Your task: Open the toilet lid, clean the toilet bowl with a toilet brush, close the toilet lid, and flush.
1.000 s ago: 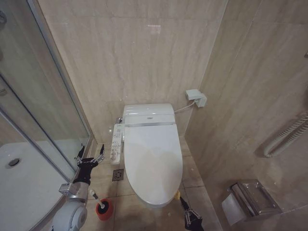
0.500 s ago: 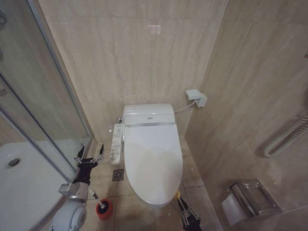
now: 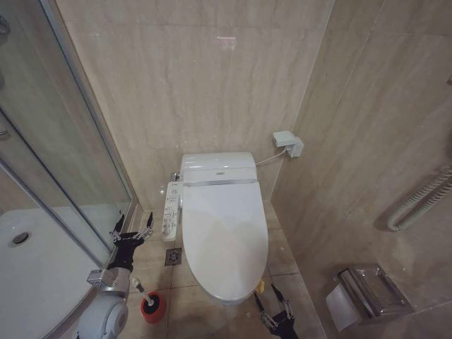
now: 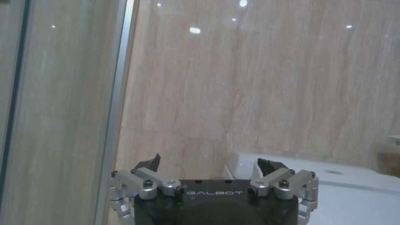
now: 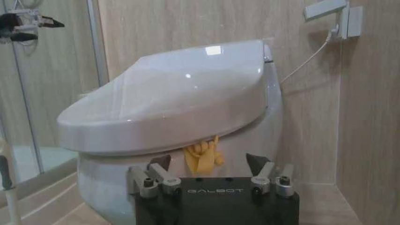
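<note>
In the right wrist view, the large glossy white plastic toilet lid [image 5: 168, 93] is seen fully down over the white ceramic toilet bowl [image 5: 187, 187], whose inside is hidden. A small yellow hand-shaped tab hangs from the lid's front edge, just ahead of the right gripper [image 5: 209, 164], whose fingers are about half open with nothing between them. From the head view, the right gripper [image 3: 272, 305] is placed low at the front of the toilet, near the tab [image 3: 259, 287] but not touching it.

The left gripper [image 3: 132, 227] is held beside the glass shower screen [image 3: 63, 141], wide open and also empty, above the small toilet brush [image 3: 138, 287] standing in its round red holder [image 3: 152, 308] on the tiled floor [image 3: 191, 311].

The lid is judged not yet opened. The tab is small, so it could be missed or could slip out if the fingers are closed slightly to one side. If the glossy rim is pinched instead, a slide-off is likely. A pull directed outward rather than upward could strain the hinge.
</note>
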